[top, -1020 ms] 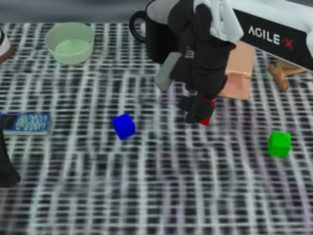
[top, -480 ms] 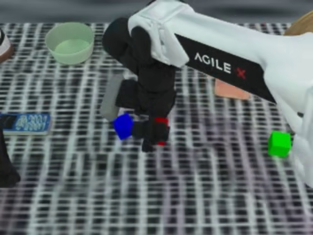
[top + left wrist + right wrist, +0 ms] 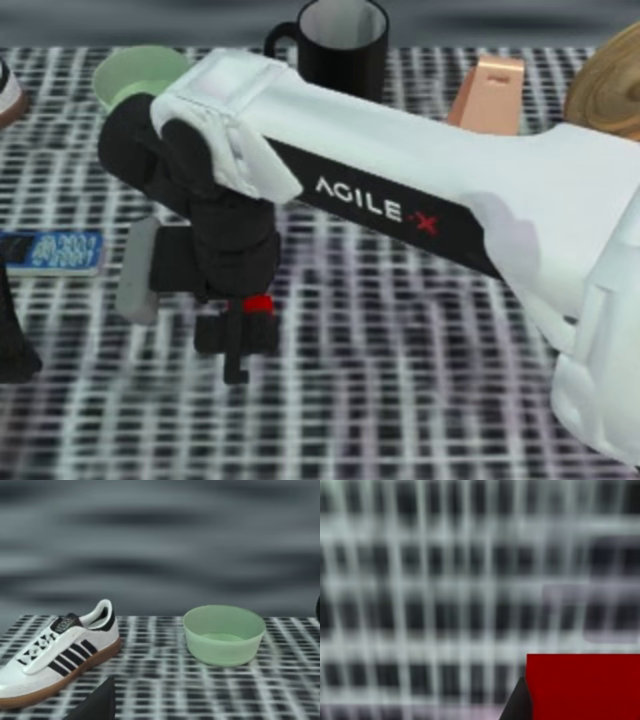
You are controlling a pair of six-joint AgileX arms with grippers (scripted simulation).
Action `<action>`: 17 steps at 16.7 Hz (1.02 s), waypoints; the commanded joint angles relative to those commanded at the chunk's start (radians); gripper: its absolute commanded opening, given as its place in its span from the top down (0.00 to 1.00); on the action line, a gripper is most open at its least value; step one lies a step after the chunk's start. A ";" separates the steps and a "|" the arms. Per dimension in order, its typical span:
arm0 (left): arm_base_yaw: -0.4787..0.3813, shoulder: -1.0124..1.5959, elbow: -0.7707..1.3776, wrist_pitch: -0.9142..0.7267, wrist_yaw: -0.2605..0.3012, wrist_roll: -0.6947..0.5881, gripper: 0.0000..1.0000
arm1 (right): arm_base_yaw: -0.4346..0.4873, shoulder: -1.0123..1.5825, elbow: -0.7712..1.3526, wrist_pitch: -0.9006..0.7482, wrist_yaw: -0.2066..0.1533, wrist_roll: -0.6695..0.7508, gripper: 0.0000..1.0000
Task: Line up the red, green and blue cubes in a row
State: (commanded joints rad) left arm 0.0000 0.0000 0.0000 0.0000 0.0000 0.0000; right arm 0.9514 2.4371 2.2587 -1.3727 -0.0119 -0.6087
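Reaching across to the table's left half, right gripper clamped on the red cube, low over the patterned tablecloth. Blue and green cubes hidden under the arm. Left gripper parked at the left edge, fingers impossible to judge.

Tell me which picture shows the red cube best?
The right wrist view shows it best: the red cube fills a big corner there, held in the right pincer. The top view shows only a red sliver between the pincer's fingers. The left wrist view doesn't show it.
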 joint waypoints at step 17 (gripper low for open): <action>0.000 0.000 0.000 0.000 0.000 0.000 0.00 | 0.002 0.021 -0.240 0.261 0.000 0.002 0.77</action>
State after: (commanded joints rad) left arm 0.0000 0.0000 0.0000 0.0000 0.0000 0.0000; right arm 0.9532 2.4583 2.0191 -1.1119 -0.0116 -0.6067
